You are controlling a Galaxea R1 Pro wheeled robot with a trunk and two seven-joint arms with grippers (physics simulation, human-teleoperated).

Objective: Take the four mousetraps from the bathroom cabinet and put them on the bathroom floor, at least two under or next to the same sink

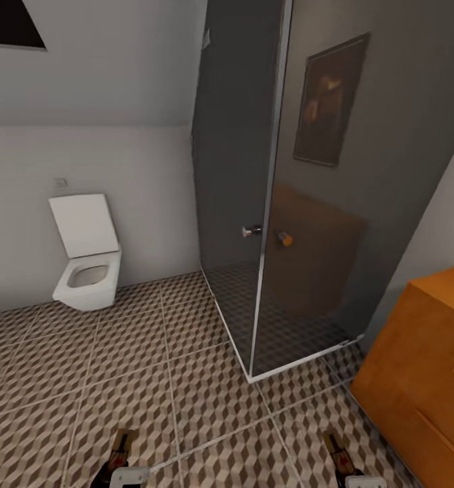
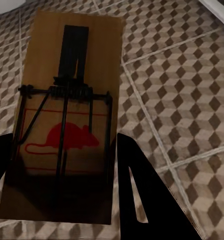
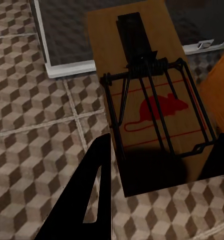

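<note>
The left hand (image 2: pixel 66 175) is clamped on a flat brown wooden mousetrap with dark wire and a red mouse print (image 2: pixel 66 100); the right hand (image 3: pixel 157 175) grips a second such mousetrap (image 3: pixel 147 90); both hang over the cube-patterned tiled bathroom floor (image 1: pixel 118 379) at the frame's bottom; the orange-brown wooden cabinet (image 1: pixel 423 366) stands lower right; the white square toilet (image 1: pixel 88 261) middle left.

Left gripper (image 2: pixel 66 170), right gripper (image 3: pixel 162 165): black wedge fingers, slotted; white wrist housings.

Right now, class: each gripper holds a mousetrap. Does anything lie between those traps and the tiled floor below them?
Nothing visible does. The left mousetrap and the right mousetrap both hang over bare bathroom floor; the shower glass and cabinet stand off to the side.
</note>
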